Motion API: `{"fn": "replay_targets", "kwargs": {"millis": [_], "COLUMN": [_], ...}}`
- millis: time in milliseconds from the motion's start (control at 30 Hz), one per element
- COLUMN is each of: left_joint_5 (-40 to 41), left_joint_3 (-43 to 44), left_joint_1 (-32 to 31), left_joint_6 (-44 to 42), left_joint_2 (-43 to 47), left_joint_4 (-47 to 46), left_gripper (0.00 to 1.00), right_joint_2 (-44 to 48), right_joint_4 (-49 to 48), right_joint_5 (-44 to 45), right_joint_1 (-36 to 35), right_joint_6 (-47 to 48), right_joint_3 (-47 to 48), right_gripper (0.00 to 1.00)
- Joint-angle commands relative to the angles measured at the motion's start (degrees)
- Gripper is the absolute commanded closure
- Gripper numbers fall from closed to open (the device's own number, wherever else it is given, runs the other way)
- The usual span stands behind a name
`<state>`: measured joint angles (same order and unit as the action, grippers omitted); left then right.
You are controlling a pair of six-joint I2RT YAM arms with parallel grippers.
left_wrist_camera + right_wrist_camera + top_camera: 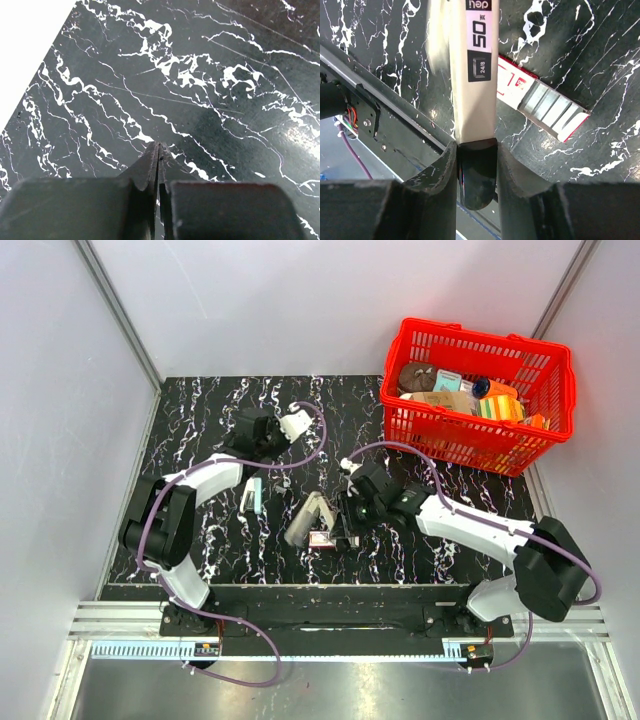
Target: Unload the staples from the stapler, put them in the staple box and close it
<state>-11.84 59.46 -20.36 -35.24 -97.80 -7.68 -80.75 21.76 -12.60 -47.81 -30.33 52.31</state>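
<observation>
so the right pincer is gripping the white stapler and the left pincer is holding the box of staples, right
Not quite. The left pincer holds nothing: the left wrist view shows it shut, with only the marble table beyond it. The box of staples lies on the table beside the white stapler, which the right pincer does grip.

The right end effector [476, 161] clamps the stapler [472, 100] labelled 50, beside a staple box [546, 109].

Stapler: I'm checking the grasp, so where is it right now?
Top view: the stapler lies mid-table, its end held in the right end effector, a staple box just beside it.
</observation>
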Motion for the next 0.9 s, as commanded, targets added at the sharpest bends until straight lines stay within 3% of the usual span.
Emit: {"fn": "replay_targets", "kwargs": {"millis": [0,233,533,567,733,867], "left_joint_5": [1.2,-2.5,-3.2,-3.8,-11.8,-15.9], "left_joint_3": [2.1,1.9,2.0,2.4,8.9,10.8], "left_joint_1": [-1.3,-2.1,-1.2,-0.4,7.3,11.5], "left_joint_6": [1.8,5.9,9.0,10.3,19.8,19.8], "left_joint_2": [0.8,3.3,7.5,8.1,7.4,7.3], "left_joint_4": [-4.3,-0.7,5.0,6.1,19.3,26.6], "left_gripper": [1.0,1.0,1.0,0.98,0.58,0.51], "right_joint_2": [2.4,0.9,-5.6,-6.3,-13.3,-23.3], "right_joint_4": [-0.9,-0.8,1.1,2.1,6.1,8.0], "right_joint_5": [0.2,12.1,18.2,20.1,27.7,34.6], "right_joint_1": [-0.5,-0.4,2.0,2.5,5.4,6.7], "right_joint_6": [1.9,0.7,0.6,1.6,7.7,9.9], "right_joint_3": [1.7,8.8,21.4,22.9,28.1,33.3], "right_gripper": [1.0,1.0,1.0,1.0,1.0,1.0]}}
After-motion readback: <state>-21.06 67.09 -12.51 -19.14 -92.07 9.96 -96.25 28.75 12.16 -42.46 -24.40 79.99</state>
